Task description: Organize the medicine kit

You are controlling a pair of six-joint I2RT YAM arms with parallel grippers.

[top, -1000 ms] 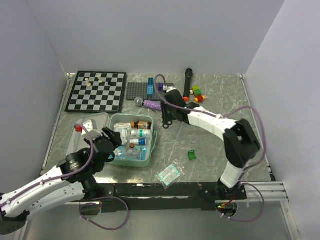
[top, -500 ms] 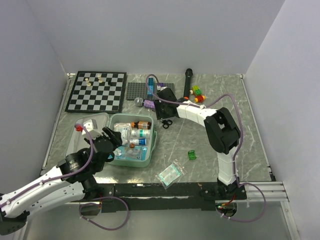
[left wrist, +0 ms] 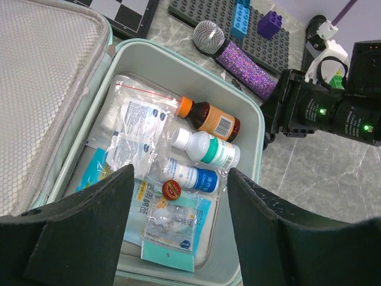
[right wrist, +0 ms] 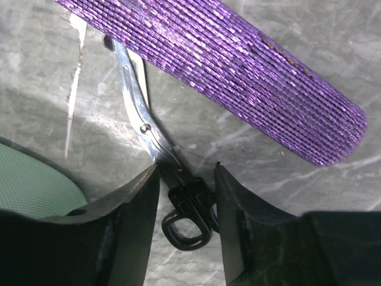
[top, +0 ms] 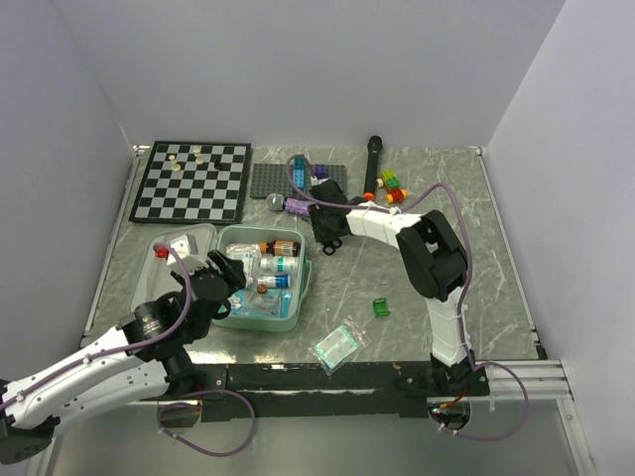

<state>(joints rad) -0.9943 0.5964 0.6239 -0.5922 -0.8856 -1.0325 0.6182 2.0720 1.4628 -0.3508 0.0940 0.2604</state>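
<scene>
The medicine kit [top: 303, 288] lies open, a mint-green case with its grey mesh lid [left wrist: 41, 89] folded out to the left. Inside are a brown bottle [left wrist: 208, 119], a white bottle [left wrist: 208, 148], a blue-labelled bottle [left wrist: 190, 177] and sachets [left wrist: 137, 125]. My left gripper [left wrist: 181, 179] hangs open above the tray [top: 220, 273], holding nothing. My right gripper [right wrist: 186, 173] is low over black-handled scissors [right wrist: 178, 190] lying on the table right of the kit [top: 333, 243]. Its fingers stand open on either side of the handles.
A purple glitter microphone [top: 298, 206] lies just behind the scissors. A chessboard [top: 191, 181] and a grey studded plate [top: 283, 180] with bricks sit at the back. A black tube [top: 373, 164], loose bricks [top: 392, 186], a green block [top: 380, 307] and a clear packet [top: 338, 346] lie around.
The right arm has swung left and folded its elbow in, bringing its gripper down over the scissors. The left arm has hardly moved.
</scene>
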